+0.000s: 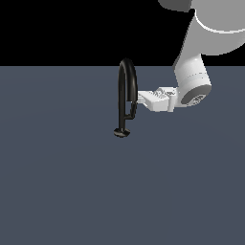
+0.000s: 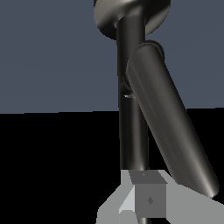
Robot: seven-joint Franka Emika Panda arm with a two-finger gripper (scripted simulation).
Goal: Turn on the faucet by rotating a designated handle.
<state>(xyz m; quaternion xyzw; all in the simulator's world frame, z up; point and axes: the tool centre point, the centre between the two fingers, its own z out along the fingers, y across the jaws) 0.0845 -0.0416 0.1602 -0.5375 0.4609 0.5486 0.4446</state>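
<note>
My tool (image 1: pixel 139 99) sits at the end of my white arm (image 1: pixel 191 76), reaching sideways from the exterior view's right toward the faucet (image 1: pixel 125 91). Its pale fingertips meet the faucet's arch about halfway up, touching or nearly touching the pipe; I cannot tell which. How far my tool is open I cannot tell either: in the exterior view the fingers merge into one white block, and the wrist view shows only grey finger (image 2: pixel 148 199) surfaces close to the lens, cut off at the frame's edge.

Just past those finger parts in the wrist view, the handle (image 2: pixel 168 122) appears as a thick-looking dark rod slanting across the upright pipe (image 2: pixel 131 109), joined to it near the round disc foot (image 2: pixel 107 15). Nothing in that view shows my tool closed around it.

In the exterior view the handle (image 1: pixel 131 111) is a short thin piece low on the faucet, beside the pipe and just below my tool. The faucet stands upright on its small foot (image 1: pixel 121 132) on the flat slate-blue worktop (image 1: pixel 72 182). Behind it is black background.
</note>
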